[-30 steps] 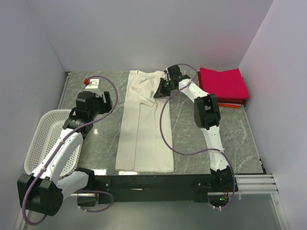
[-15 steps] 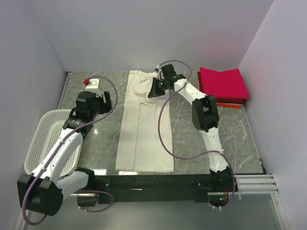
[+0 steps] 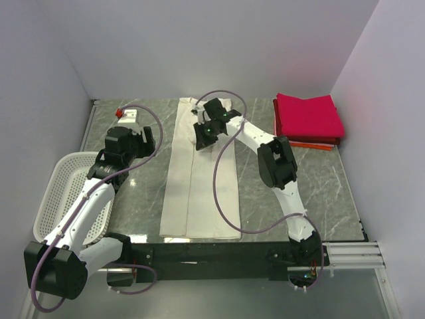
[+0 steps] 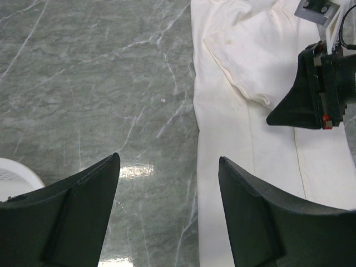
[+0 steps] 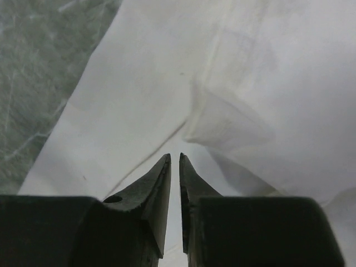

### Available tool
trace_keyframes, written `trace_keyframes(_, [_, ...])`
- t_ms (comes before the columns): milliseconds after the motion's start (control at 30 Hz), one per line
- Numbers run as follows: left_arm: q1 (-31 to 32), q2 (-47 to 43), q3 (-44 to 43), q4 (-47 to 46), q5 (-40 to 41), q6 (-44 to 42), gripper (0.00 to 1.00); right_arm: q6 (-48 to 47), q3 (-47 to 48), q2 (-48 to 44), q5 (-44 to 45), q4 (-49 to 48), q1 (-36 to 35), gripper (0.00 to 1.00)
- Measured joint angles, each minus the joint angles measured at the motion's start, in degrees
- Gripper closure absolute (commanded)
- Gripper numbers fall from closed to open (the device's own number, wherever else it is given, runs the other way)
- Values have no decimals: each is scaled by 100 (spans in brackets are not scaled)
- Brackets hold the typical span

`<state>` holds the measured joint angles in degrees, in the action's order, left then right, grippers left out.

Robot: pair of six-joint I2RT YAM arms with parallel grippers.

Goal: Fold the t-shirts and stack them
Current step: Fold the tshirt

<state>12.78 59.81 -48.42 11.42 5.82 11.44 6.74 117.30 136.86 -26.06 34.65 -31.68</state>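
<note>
Over the cream-white t-shirt [image 3: 198,193], right hand [image 5: 173,157] barely ajar; left hand [image 4: 168,161] wide open.

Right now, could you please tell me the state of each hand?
Left hand: open, holding nothing.
Right hand: almost closed over the cream-white t-shirt; grip cannot be told.

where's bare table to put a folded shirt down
Free: marble between the white shirt and the basket, and the right stretch in front of the pink stack. Crowded: far right corner, and over the shirt where the right arm reaches.
</note>
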Motion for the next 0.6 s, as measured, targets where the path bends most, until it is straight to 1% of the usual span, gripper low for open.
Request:
trace_keyframes(67, [-2,0,0,0,0,-2,23,-424,-4,-114,22,168,-76,73])
trace_keyframes(100, [-2,0,0,0,0,-2,23,-638,-4,-188,20,258,-120,72])
trace_keyframes(133, [-7,0,0,0,0,-2,23,-850,-4,-269,17,339,-155,69])
trace_keyframes(233, [-7,0,0,0,0,-2,23,-1438,-90,-584,22,459,-181,66])
trace_keyframes(300, [-7,0,0,0,-2,-4,23,-1720,-337,-887,15,417,-144,66])
trace_keyframes(400, [-9,0,0,-2,-31,-2,23,-1904,-533,-1241,13,363,-26,73])
trace_keyframes(433, [-11,0,0,-2,-46,-2,24,-1910,-483,-1266,22,334,9,81])
trace_keyframes(500, [-11,0,0,-2,-63,0,24,-1871,-109,-1110,61,358,59,88])
trace_keyframes(533, [-11,0,0,0,-66,0,23,-1818,160,-966,87,341,85,90])
trace_keyframes(600, [-11,0,11,-9,-70,-2,23,-1672,706,-557,201,317,111,90])
